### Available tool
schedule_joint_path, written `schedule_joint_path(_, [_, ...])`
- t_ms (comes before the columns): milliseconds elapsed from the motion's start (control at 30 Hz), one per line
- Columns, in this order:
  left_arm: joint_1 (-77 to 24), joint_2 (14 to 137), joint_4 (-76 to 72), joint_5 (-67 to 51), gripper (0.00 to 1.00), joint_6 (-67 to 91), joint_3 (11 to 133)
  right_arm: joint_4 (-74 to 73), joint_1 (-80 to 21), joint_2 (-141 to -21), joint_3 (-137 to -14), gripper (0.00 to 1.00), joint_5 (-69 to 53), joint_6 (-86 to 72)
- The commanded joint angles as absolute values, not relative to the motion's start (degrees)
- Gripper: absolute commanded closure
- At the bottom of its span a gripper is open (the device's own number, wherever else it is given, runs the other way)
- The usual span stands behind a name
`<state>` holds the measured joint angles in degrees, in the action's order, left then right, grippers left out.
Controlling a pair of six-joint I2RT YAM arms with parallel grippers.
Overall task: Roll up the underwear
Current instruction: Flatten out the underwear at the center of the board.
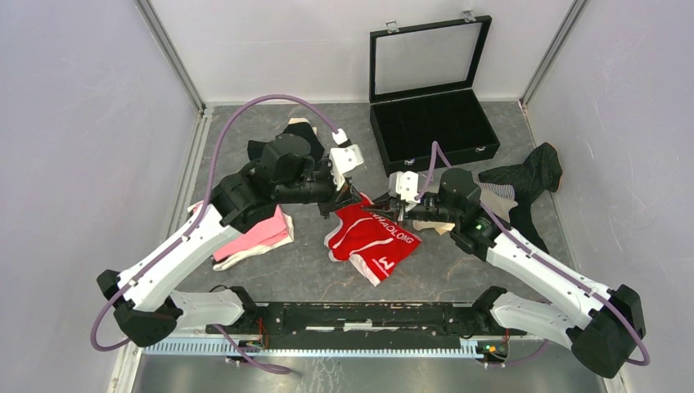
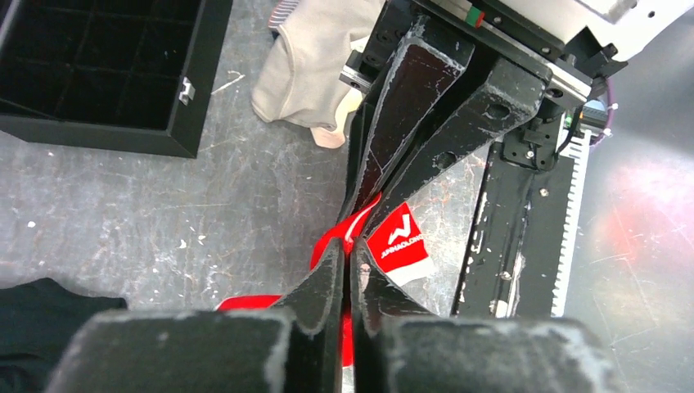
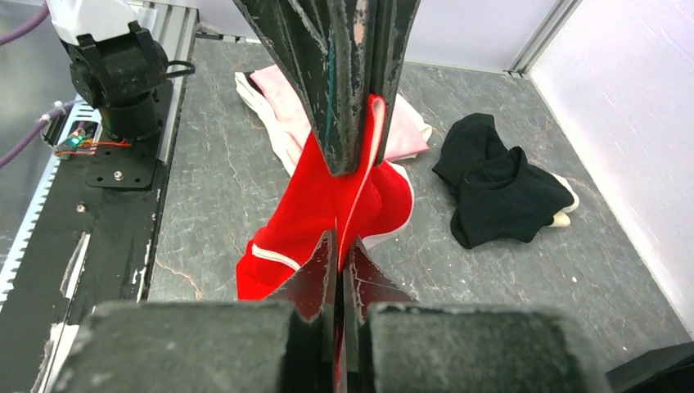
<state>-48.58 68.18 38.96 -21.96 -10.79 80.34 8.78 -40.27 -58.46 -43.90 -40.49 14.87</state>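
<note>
As left gripper and right gripper pinch it, red underwear sags.

The left tool pinches the red underwear (white lettering showing), the right tool clamped opposite

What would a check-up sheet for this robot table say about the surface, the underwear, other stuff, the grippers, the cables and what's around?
Surface: grey tabletop, scuffed with white flecks.
Job's things: red underwear in the middle, not yet rolled; pink underwear at left; black underwear, beige underwear and pinstriped underwear lie loose.
Clutter: black compartment case at the back, lid open.
Grippers: left gripper and right gripper both shut on the red underwear, tips close together.
Cables: purple cables loop off each arm; no snag seen.
Surroundings: pale walls on three sides; nothing else seen.
</note>
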Motion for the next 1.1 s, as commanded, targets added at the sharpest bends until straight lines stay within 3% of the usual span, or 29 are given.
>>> schedule_joint_path(0, [-48.52, 63.22, 33.09, -18.67, 0.86, -11.74, 79.44, 8.79, -40.42, -58.11, -45.03, 1.00, -40.03, 13.10])
schedule_joint_path(200, [-48.52, 59.86, 30.47, -19.65, 0.50, -10.88, 76.13, 9.03, -40.43, -56.37, -43.95, 1.00, -42.09, 8.22])
schedule_joint_path(400, [-48.52, 59.16, 30.58, -24.48, 0.36, -11.05, 74.60, 9.30, -40.49, -55.55, -44.12, 1.00, -44.67, 4.17])
schedule_joint_path(467, [-48.52, 59.21, 30.80, -25.66, 0.27, -11.64, 74.32, 7.82, -40.43, -55.78, -45.04, 1.00, -45.11, 3.53])
schedule_joint_path(667, [-48.52, 59.50, 31.02, -27.22, 0.23, -13.18, 74.44, 6.27, -40.51, -57.22, -48.19, 1.00, -48.68, 0.10])
schedule_joint_path(1067, [-48.52, 60.53, 31.03, -29.06, 0.23, -15.72, 74.71, 6.09, -40.51, -58.86, -51.48, 1.00, -53.09, -7.64])
